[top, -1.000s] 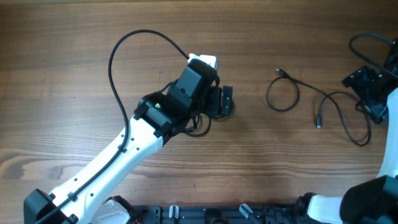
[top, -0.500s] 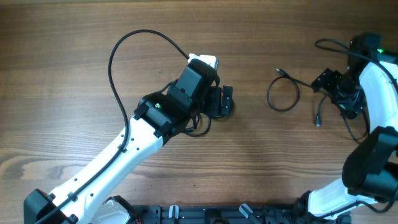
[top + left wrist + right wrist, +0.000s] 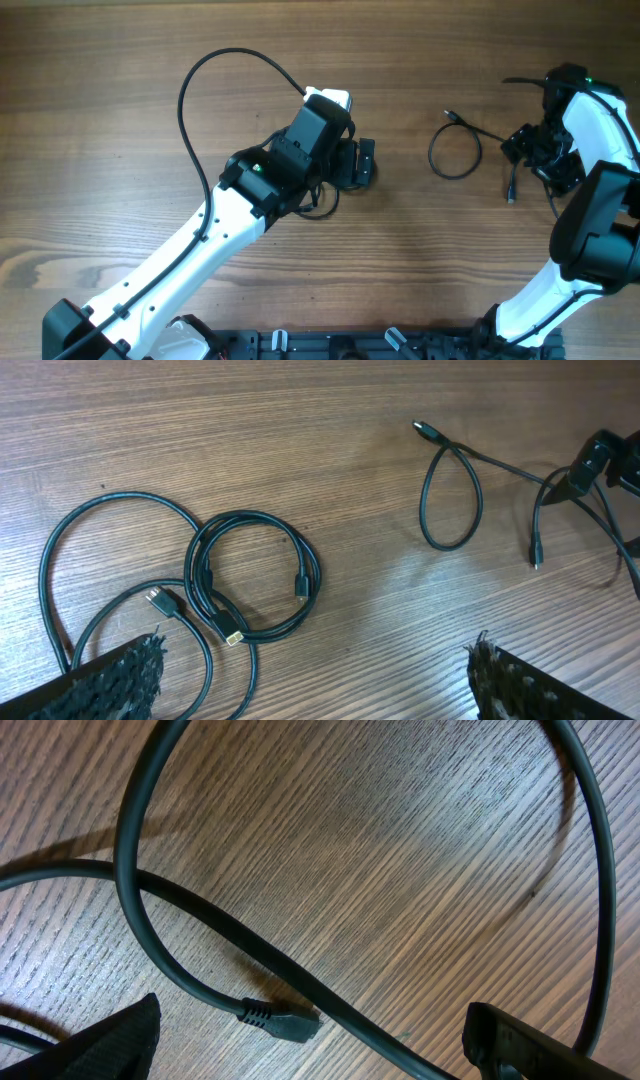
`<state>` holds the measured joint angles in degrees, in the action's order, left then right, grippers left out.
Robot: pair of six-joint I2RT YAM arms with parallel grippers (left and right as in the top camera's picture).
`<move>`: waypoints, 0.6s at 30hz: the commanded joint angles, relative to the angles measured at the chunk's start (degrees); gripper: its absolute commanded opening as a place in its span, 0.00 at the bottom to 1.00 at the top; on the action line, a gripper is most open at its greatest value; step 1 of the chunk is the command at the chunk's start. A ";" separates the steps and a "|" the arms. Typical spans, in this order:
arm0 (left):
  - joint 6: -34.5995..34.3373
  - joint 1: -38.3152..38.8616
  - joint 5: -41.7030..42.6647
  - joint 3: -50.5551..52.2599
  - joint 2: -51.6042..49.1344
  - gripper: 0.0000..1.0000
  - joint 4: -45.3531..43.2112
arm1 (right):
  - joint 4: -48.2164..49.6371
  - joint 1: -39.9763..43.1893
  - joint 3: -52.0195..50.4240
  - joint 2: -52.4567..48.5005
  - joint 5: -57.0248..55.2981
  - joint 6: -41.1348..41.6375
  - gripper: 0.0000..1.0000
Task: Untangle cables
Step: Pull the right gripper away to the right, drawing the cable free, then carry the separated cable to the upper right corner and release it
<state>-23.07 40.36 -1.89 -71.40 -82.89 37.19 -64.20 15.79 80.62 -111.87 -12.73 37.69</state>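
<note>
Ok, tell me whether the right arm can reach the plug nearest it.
Probably yes: the plug lies uncovered on the table, just ahead of the open right end effector.

Surface: a brown wood-grain table (image 3: 100, 100) is shown.
Centre: a tight coil of thin black cable (image 3: 252, 514) is laid flat, overlapped by wider loose loops (image 3: 120, 498).
Right: a single looped cable (image 3: 421, 510) is laid well apart from the coil.
</note>
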 commanded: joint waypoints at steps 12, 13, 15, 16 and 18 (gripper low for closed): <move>0.07 -0.13 -0.74 -0.07 -0.50 1.00 -0.04 | -3.76 0.35 0.33 -0.59 17.55 -22.14 0.04; 0.09 -0.11 -0.74 -0.07 -0.50 1.00 -0.02 | -4.07 0.37 1.64 -0.50 19.52 -22.97 0.04; 0.07 -0.11 -0.74 -0.07 -0.50 1.00 -0.04 | -7.91 0.37 8.72 0.04 25.03 -24.98 0.04; 0.07 -0.11 -0.74 -0.07 -0.50 1.00 -0.04 | -10.47 0.37 13.60 0.50 27.28 -25.62 0.04; 0.07 -0.11 -0.74 -0.07 -0.50 1.00 -0.04 | -15.23 0.37 26.21 0.94 31.56 -25.62 0.04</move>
<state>-23.07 40.34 -1.89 -71.40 -82.89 37.28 -77.32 15.94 95.22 -112.51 10.98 14.09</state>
